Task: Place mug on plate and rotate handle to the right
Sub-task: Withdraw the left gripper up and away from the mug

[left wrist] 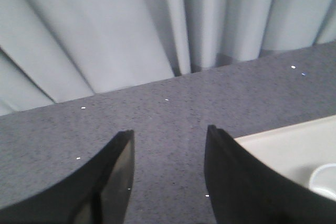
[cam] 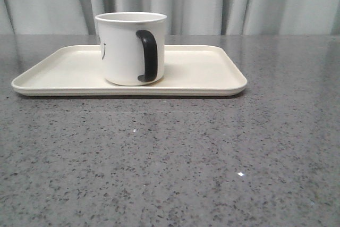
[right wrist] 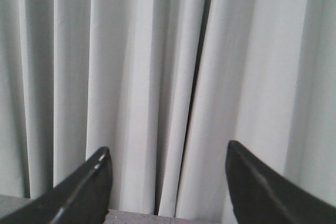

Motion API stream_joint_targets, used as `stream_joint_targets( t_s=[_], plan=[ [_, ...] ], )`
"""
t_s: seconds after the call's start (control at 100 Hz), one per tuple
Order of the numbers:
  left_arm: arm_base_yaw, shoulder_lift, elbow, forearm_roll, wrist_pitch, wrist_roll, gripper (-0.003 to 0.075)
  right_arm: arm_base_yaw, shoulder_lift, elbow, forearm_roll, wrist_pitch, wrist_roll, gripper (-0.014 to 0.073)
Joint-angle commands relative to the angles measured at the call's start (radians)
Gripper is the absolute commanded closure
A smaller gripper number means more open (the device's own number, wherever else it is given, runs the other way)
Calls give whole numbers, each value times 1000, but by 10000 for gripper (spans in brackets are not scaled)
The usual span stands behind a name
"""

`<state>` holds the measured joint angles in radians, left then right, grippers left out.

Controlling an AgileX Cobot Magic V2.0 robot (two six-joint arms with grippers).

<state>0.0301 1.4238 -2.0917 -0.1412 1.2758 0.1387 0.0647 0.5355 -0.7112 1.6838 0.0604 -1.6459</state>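
Note:
The white mug (cam: 125,49) stands upright on the cream-white plate (cam: 202,73), left of its middle. Its black handle (cam: 147,56) faces the camera, slightly to the right. Part of the black face drawing (cam: 104,50) shows on its left side. Neither gripper shows in the front view. My left gripper (left wrist: 169,135) is open and empty above the grey table, with a corner of the plate (left wrist: 283,148) and the mug's rim (left wrist: 325,179) beside its right finger. My right gripper (right wrist: 168,153) is open and empty, facing the curtain.
A pale grey curtain (cam: 212,1) hangs along the table's far edge. The speckled grey table (cam: 170,163) stretches in front of the plate.

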Motion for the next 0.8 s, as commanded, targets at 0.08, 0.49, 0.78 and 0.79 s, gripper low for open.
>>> stream_joint_targets(
  t_s=[0.08, 0.49, 0.78, 0.79],
  plan=[
    [100, -103, 54, 2, -12, -12, 472, -1, 10, -37, 0, 12, -5, 119],
    [196, -277, 409, 33, -100, 1, 740, -1, 10, -37, 0, 16, -5, 119],
    [196, -366, 576, 55, -160, 1, 740, -1, 88, -128, -18, 78, -42, 119],
    [196, -368, 579, 55, -160, 1, 740, -1, 93, -133, -19, 87, -42, 119]
  ],
)
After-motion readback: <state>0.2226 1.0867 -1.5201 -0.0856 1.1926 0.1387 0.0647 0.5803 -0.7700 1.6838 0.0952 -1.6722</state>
